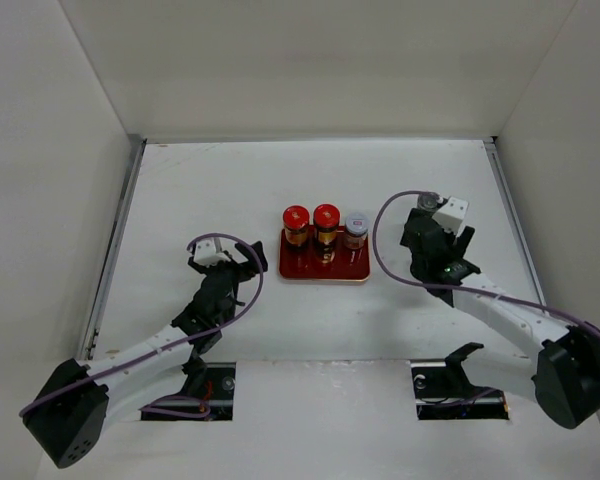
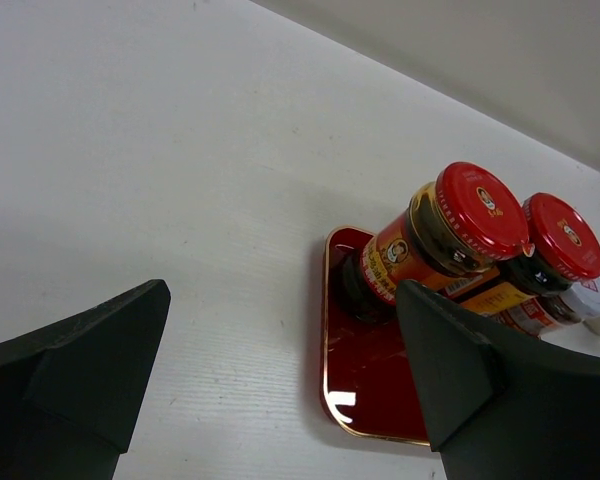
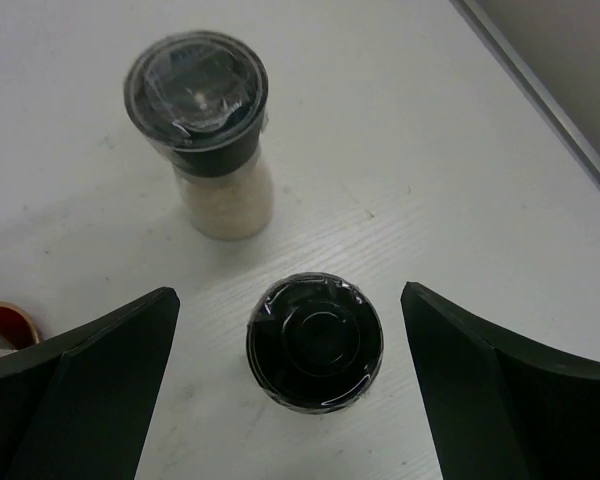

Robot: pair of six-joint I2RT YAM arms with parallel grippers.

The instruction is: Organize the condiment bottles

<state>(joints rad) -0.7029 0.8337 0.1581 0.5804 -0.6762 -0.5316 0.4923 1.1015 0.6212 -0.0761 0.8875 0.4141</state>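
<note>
Two red-capped amber bottles (image 1: 296, 220) (image 1: 326, 218) and a pale-capped bottle (image 1: 356, 227) stand in a row at the back of the red tray (image 1: 325, 268). In the left wrist view the red caps (image 2: 480, 210) (image 2: 563, 235), the pale cap (image 2: 590, 298) and the tray (image 2: 345, 395) show. My left gripper (image 1: 242, 266) (image 2: 282, 290) is open and empty, left of the tray. My right gripper (image 1: 435, 228) (image 3: 288, 300) is open, its fingers on either side of a dark-topped bottle (image 3: 315, 342), apart from it. A second white-bodied dark-capped bottle (image 3: 202, 110) (image 1: 427, 200) stands just beyond.
White walls close in the table at the back and both sides. Metal rails run along the left edge (image 1: 115, 240) and the right edge (image 1: 510, 210) (image 3: 550, 95). Two dark cutouts (image 1: 195, 392) (image 1: 460, 390) lie at the near edge by the arm bases.
</note>
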